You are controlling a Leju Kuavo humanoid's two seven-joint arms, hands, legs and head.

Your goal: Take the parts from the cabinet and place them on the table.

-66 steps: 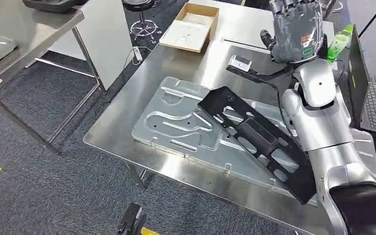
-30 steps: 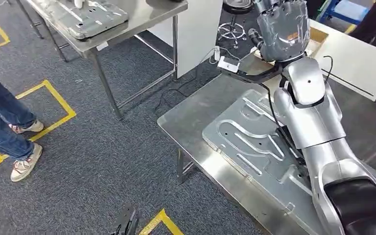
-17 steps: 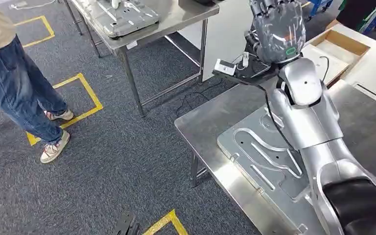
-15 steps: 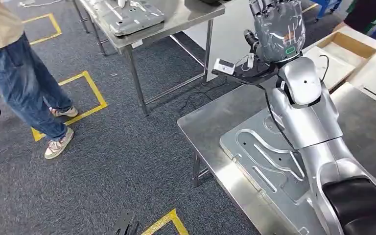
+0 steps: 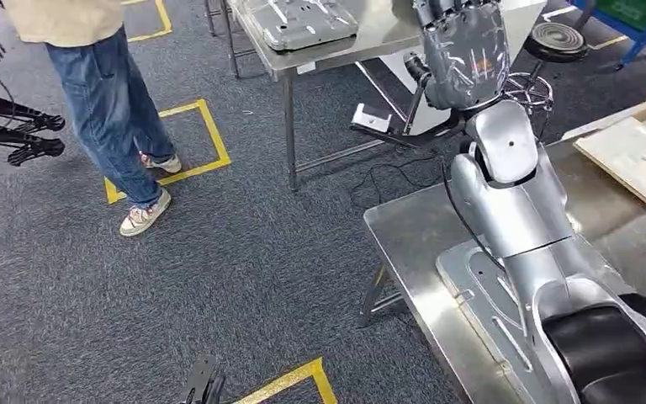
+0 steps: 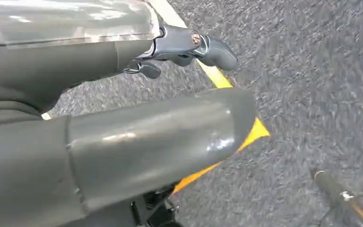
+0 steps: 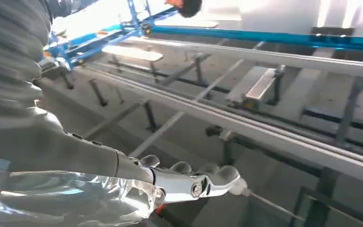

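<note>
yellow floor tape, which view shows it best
The head view: the yellow floor tape forms a square outline on the grey carpet by a person's shoe. The left wrist view catches one corner behind the left hand.

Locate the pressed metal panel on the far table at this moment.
In the head view, the pressed metal panel lies on the far steel table at top centre, just left of the raised right hand.

view swung left, person [image 5: 105, 93] now beside table [image 5: 404, 231]
</note>
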